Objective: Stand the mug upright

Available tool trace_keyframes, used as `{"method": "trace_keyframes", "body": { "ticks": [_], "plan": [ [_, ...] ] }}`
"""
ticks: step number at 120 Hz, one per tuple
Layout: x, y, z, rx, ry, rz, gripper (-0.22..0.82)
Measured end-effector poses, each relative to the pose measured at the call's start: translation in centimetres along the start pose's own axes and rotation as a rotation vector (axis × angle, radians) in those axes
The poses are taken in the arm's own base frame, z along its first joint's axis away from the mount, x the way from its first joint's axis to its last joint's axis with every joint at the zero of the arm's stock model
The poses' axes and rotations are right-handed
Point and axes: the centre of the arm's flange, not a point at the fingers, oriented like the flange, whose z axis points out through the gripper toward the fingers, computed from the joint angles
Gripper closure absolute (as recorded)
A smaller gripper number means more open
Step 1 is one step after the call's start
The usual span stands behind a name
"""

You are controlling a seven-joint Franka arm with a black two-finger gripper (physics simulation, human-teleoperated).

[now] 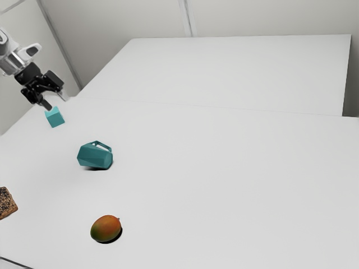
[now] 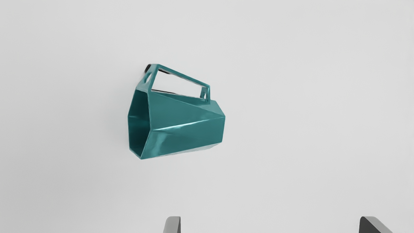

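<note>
The table [image 1: 224, 185] comes first, pale and broad, w/ the arm [image 1: 12, 60] reaching in from the exterior view's upper left, cut off at that edge. Our gripper [image 1: 57, 103] is up in the air, fingers spread wide, nothing pinched. The mug [image 2: 184, 126] lies on its side on the table, well apart from us, so it isn't upright.

We'd call the step in hand the approach to grasp. Next move prob. needs us over the mug, lined up to close across the body — or on the handle [image 2: 186, 76] — then a lift, a quarter turn to bring the mouth [image 2: 139, 123] up, and a gentle set-down on the base. It could roll if we nudge it, we think.

Bread [image 1: 7, 204] is cut off at the exterior view's left edge; the mango [image 1: 106, 228] sits whole. Smallest is the cube [image 1: 55, 117], close by the gripper in that view, tho we can't fairly judge the gap. The mug's underside is hidden, ditto the base's outer face in the wrist view.
</note>
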Motion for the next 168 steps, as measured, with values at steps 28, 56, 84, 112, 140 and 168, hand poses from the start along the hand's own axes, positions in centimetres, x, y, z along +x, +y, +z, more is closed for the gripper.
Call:
{"method": "trace_keyframes", "body": {
  "ticks": [28, 56, 84, 112, 140, 168],
  "plan": [
    [1.7, -5.7, 7.3, -0.117, -0.07, 0.058, 0.0],
    [2.4, -10.2, 14.1, -0.224, -0.104, 0.094, 0.0],
    [1.9, -10.7, 18.4, -0.331, -0.103, 0.134, 0.0],
    [0.9, -10.7, 20.7, -0.413, -0.088, 0.15, 0.15],
    [1.1, -10.1, 19.4, -0.417, -0.052, 0.203, 0.62],
    [1.3, -9.6, 19.1, -0.416, -0.043, 0.239, 0.73]
  ]
}}
